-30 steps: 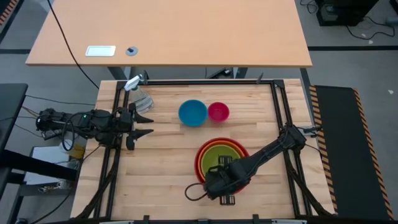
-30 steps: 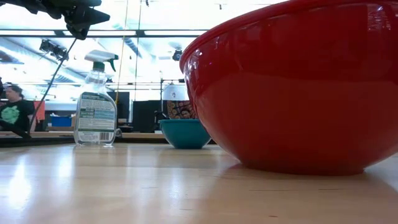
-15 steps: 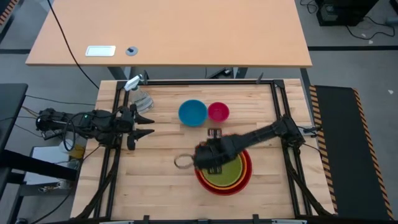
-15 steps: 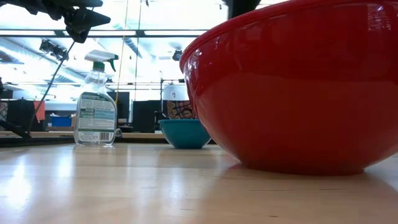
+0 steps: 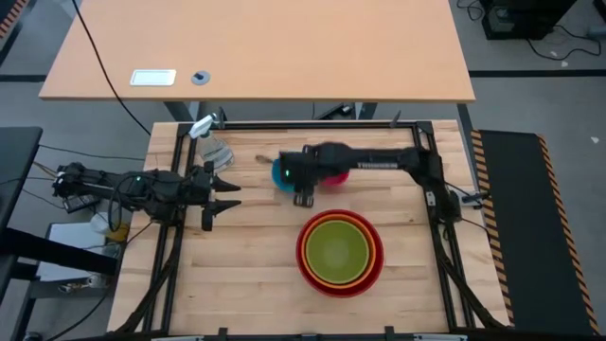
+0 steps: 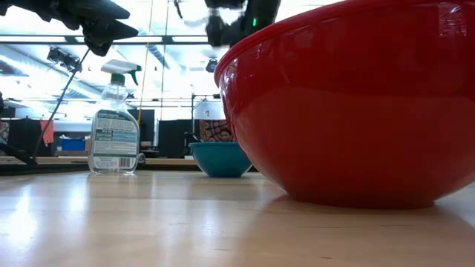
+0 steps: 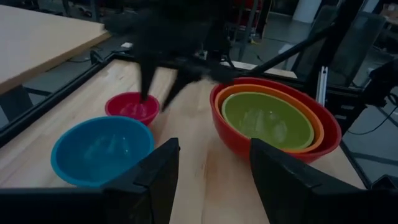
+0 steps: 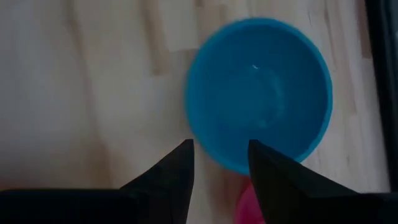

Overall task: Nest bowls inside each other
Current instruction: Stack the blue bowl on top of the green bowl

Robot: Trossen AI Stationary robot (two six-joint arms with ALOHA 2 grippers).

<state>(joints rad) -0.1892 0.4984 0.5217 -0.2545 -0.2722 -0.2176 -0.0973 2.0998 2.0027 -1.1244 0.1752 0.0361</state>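
Note:
The red bowl (image 5: 305, 270) stands near the table's middle with the orange bowl (image 5: 377, 248) and the lime green bowl (image 5: 338, 250) nested in it. The blue bowl (image 8: 258, 93) and the small pink bowl (image 7: 132, 107) rest side by side on the wood farther back. My right gripper (image 8: 221, 171) hovers open above these two, pointing steeply down, and touches neither. My left gripper (image 5: 225, 199) is open and level at the table's left edge, with nothing between its fingers.
A clear spray bottle (image 6: 113, 126) stands at the far left corner. A black metal frame (image 5: 312, 124) runs round the wooden table top. There is bare wood left of and in front of the bowl stack.
My right gripper has swung quickly from the near edge beside the red stack, across it, toward the far edge. It now hangs over the blue and pink bowls. No bowl has moved.

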